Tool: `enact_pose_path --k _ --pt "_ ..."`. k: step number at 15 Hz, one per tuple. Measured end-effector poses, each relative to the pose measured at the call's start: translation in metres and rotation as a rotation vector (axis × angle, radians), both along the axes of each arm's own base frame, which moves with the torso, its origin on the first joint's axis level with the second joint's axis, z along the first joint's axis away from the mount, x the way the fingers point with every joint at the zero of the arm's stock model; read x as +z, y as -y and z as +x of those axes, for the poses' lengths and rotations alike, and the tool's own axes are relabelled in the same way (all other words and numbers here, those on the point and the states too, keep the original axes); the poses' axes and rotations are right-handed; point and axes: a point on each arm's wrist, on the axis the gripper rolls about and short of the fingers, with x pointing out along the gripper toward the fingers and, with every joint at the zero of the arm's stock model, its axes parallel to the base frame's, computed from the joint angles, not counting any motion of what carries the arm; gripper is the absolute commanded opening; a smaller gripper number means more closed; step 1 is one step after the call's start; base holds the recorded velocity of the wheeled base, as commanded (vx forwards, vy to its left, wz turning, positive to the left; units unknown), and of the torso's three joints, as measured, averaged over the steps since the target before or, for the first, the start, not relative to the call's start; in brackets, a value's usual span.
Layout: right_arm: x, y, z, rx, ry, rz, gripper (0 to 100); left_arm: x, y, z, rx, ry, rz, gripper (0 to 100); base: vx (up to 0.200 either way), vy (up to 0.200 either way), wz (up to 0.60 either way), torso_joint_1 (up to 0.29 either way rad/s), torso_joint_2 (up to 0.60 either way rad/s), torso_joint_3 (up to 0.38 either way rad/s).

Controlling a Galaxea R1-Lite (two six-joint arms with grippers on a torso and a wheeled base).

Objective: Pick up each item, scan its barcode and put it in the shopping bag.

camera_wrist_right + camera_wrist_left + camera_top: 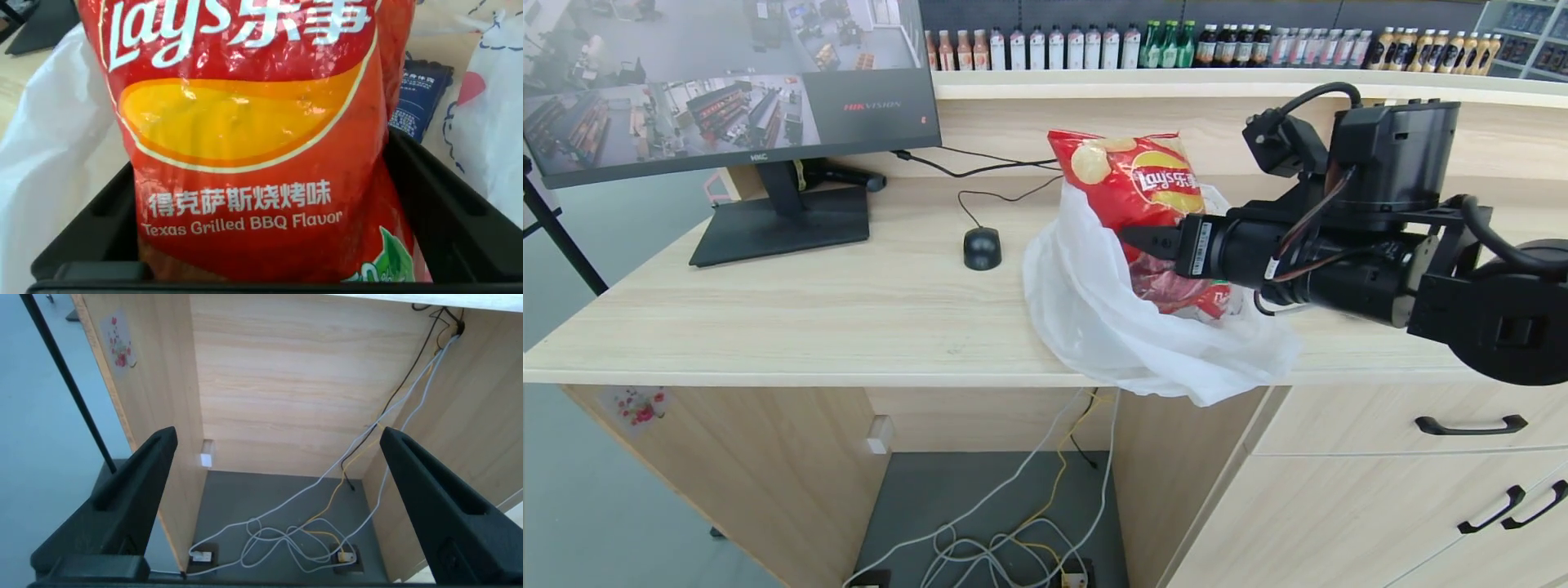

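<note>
- While the chip bag (1137, 192) stood upright, its lower half sat inside the shopping bag (1094, 327) on the right part of the counter (809, 318), and its top rose clear of the bag's mouth.
- That chip bag was glossy red foil, puffed like a pillow and creased low down, with a yellow oval and pictured crisps near the top.
- The shopping bag was thin, milky-white plastic, slumped in soft folds, with one fold hanging over the counter's front edge.
- The right gripper (1143, 241), hard black plastic, came in from the right and was wide open around the chip bag's lower half; in the right wrist view its fingers (82, 237) sat on either flank of the foil.
- A dark blue packet (418, 96) lay just behind the chip bag, next to white plastic.
- The left gripper (278, 506) hung below counter level, its two black wedge-shaped fingers spread wide apart with nothing between them, facing the open bay under the counter.
- Thin white and yellow cables (286, 535) looped on the dark floor of that bay.
- The counter was smooth, pale wood-grain board; on it stood a monitor (719, 82) on a flat black stand and a rounded black mouse (982, 247) on a thin cord.
- Drawers (1339, 425) below the right side carried curved black handles, and bottles (1176, 45) lined the shelf behind.
</note>
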Motion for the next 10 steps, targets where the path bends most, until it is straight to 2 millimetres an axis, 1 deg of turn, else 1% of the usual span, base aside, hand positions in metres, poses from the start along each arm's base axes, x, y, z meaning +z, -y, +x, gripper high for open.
enact_pose_path --k 6,10 --pt "0.014 0.010 -0.017 0.003 0.044 0.002 100 0.000 0.000 0.000 0.000 0.000 0.000 100 0.000 0.000 0.00 0.000 0.00 0.000" --pt "0.018 0.020 -0.035 0.007 0.083 0.002 100 0.000 0.000 0.000 0.000 0.000 0.000 100 0.000 0.000 0.00 0.000 0.00 0.000"
